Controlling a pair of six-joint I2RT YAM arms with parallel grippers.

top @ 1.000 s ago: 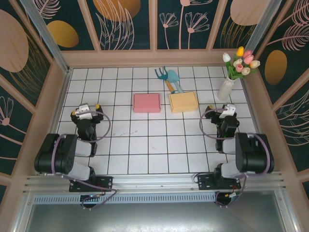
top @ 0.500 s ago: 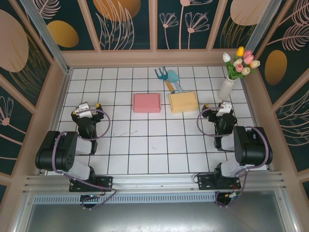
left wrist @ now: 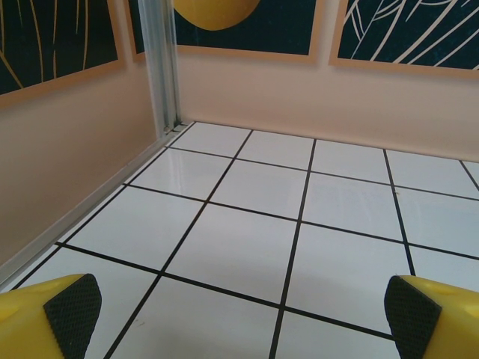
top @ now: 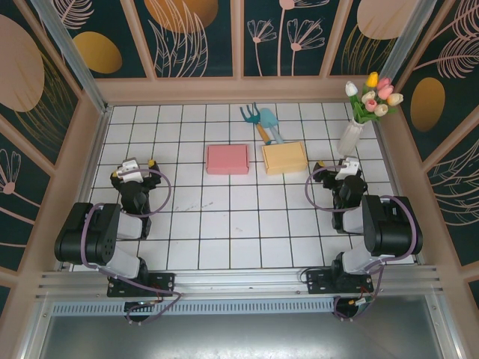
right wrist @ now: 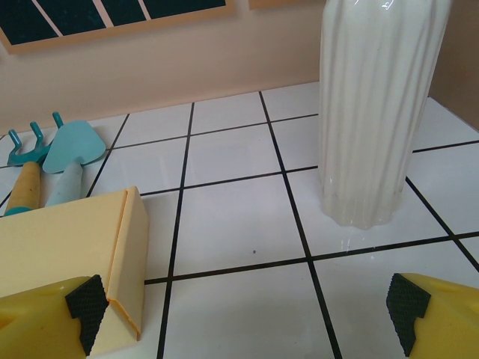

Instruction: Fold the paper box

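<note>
Right wrist view: right jaws wide apart, empty, yellow box (right wrist: 63,239) near; left jaws likewise wide, empty.

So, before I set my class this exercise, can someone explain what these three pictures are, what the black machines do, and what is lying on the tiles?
The black machines are two robot arms bolted at the near edge of a white tiled table. The wide picture is taken from above and behind them. The other two come from small cameras on each wrist, so the yellow tips in the bottom corners are that arm's own fingers: the left fingers and the right fingers. Both pairs stand wide apart and hold nothing. On the table lie a pink box, a yellow box with teal garden tools behind it, and a white vase of tulips. The job is folding a paper box.
</note>
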